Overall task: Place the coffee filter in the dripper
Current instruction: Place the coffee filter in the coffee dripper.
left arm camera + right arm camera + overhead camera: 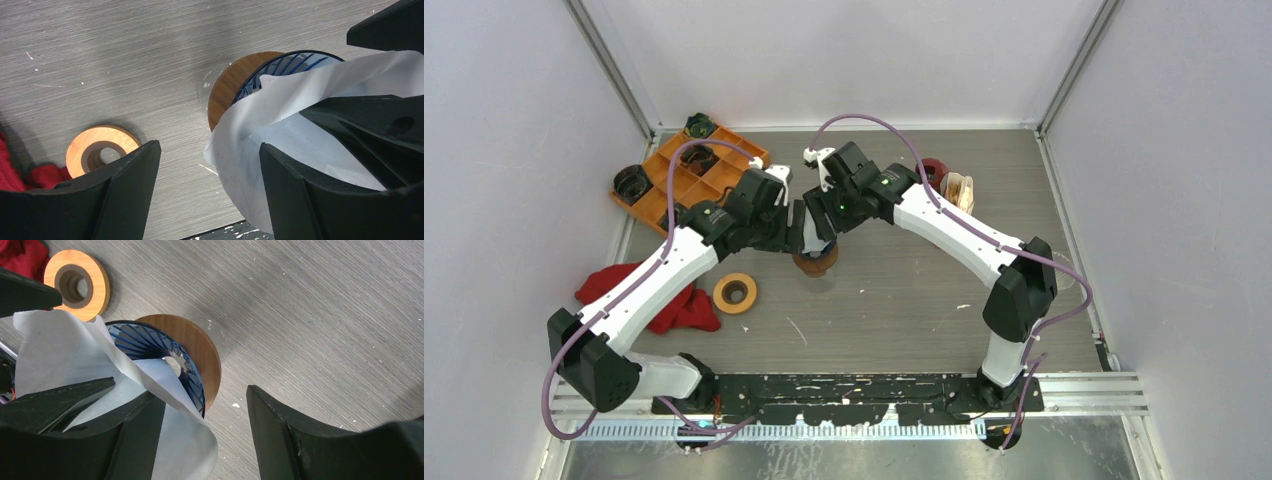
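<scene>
The dripper (815,260) is a blue ribbed cone (145,342) on a round wooden base (227,87), mid-table. The white paper coffee filter (280,130) stands partly inside the cone, and one side spills out over the rim (185,440). My left gripper (209,145) is open; the filter's edge bulges into its gap beside the right finger (300,200). My right gripper (200,395) is open too, with the paper curled round its left finger (135,440). In the top view both grippers meet over the dripper, left (792,232) and right (824,222), hiding most of the filter (812,235).
A wooden ring (735,293) lies left of the dripper, next to a red cloth (669,300). An orange compartment tray (686,178) with dark cups sits at the back left. A dark red round item (934,170) and a small jar (959,190) stand at the back right.
</scene>
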`<state>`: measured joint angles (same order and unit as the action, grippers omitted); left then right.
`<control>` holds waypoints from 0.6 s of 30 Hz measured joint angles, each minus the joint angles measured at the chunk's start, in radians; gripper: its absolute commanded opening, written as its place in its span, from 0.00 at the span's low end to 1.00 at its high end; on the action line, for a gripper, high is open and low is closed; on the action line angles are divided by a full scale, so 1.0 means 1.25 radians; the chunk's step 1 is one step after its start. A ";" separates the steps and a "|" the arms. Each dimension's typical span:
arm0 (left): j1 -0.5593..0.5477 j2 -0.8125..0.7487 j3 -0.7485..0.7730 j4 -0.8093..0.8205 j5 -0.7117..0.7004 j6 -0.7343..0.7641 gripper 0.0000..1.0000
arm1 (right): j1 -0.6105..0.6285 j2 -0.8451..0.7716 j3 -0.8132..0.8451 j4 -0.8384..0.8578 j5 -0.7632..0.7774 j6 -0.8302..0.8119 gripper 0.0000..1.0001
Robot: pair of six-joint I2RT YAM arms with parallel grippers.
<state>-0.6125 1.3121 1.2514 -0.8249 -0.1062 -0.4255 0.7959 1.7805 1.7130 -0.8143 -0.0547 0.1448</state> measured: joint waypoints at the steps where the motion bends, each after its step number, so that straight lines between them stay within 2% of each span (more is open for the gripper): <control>1: 0.000 0.000 -0.002 0.003 0.000 -0.002 0.75 | 0.000 0.000 -0.005 0.007 0.000 0.003 0.66; 18: 0.000 -0.058 -0.039 0.041 0.002 -0.014 0.75 | 0.001 0.000 -0.045 0.055 0.057 0.048 0.65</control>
<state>-0.6128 1.2392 1.2030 -0.7742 -0.1043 -0.4427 0.7967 1.7805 1.6566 -0.7456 0.0166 0.2050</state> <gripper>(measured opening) 0.748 0.650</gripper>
